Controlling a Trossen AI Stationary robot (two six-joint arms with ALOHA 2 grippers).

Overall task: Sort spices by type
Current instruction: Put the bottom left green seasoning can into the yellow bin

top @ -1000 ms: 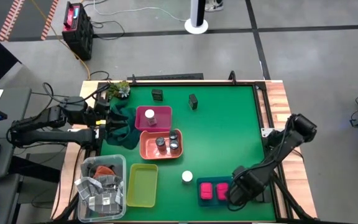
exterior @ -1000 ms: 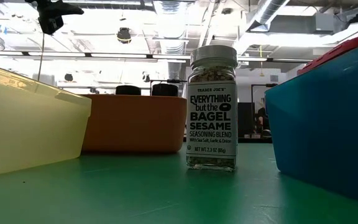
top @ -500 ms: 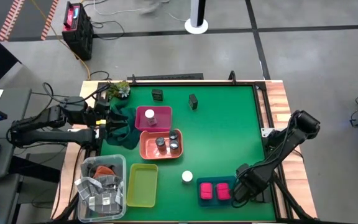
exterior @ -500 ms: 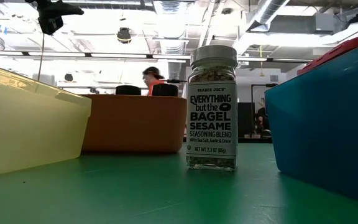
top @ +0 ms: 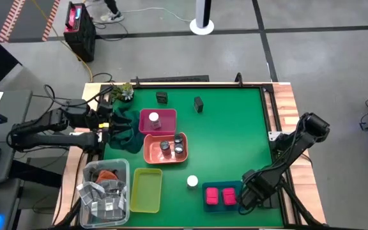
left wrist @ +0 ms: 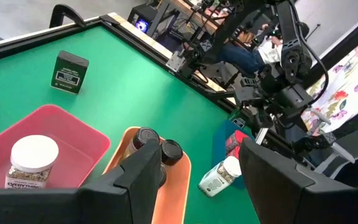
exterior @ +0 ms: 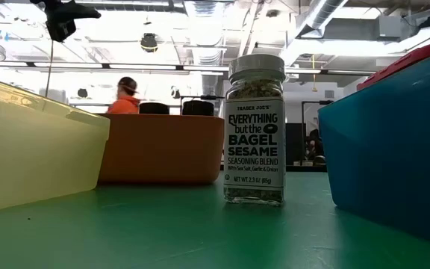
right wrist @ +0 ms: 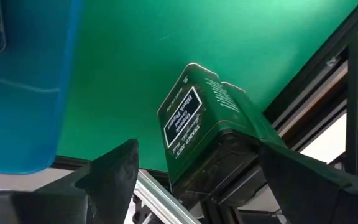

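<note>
My right gripper [top: 246,198] is low at the table's near right corner, beside the blue tray [top: 221,186] that holds two pink boxes [top: 212,196]. It is open, and a dark green box [right wrist: 204,134] lies between its fingers, with a gap showing on one side. My left gripper [left wrist: 201,149] waits open over the table's left edge. One white-capped jar [top: 192,182] stands on the table and another [top: 154,117] in the pink tray [top: 168,121]. Three dark-lidded jars [top: 165,147] stand in the orange tray [top: 152,153]. Two dark boxes [top: 161,97] [top: 199,104] stand at the far side.
A yellow tray [top: 146,190] and a clear bin of grey packets [top: 104,188] sit at the near left. A green cloth [top: 125,128] and a small plant [top: 123,91] are at the far left. The table's frame rail [right wrist: 328,93] runs close beside my right gripper.
My right gripper has sunk a little toward the table, shifting slightly toward the near right corner beside the blue tray. A person has walked across the room behind the table.
</note>
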